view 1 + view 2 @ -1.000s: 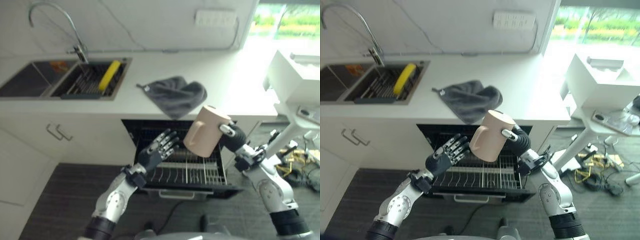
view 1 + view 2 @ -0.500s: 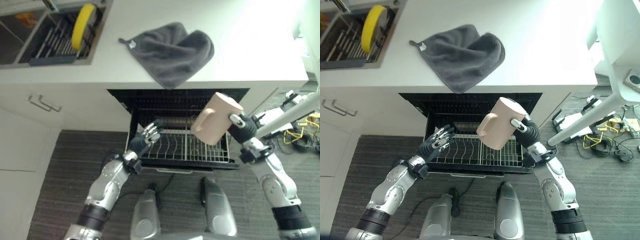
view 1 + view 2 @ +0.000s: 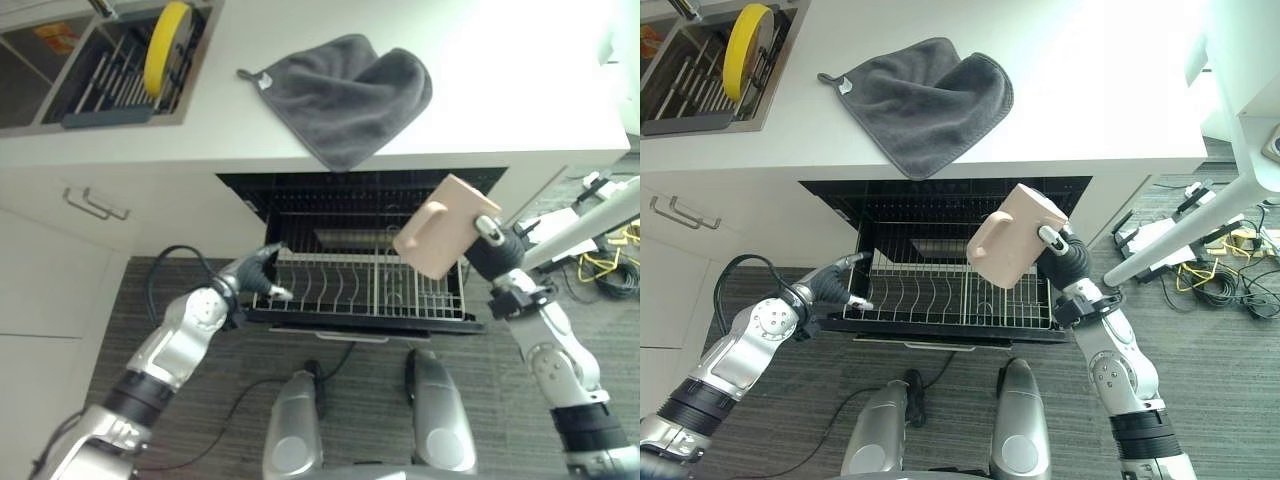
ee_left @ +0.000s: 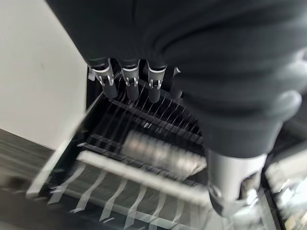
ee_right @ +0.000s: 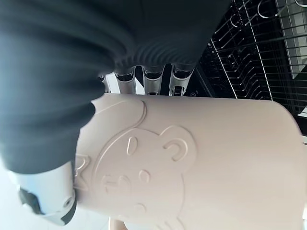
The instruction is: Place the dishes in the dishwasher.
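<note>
Your right hand [image 3: 1065, 255] is wrapped around the pink mug [image 3: 1012, 236], fingers and thumb curled tight on its body, holding it tilted above the dishwasher rack [image 3: 950, 290], probably so it can go in mouth-down. Your left hand [image 3: 836, 282] is moving at the rack's front left corner, fingers spread open. The grey cloth [image 3: 922, 100] lies on the counter [image 3: 1080, 110] above.

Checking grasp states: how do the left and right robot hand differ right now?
The right robot hand is curled round the pink mug, held in the air above the rack; the left robot hand holds no dish. The left is low, at the dishwasher rack's front left corner; the right is raised. Both are at the open dishwasher.
</note>
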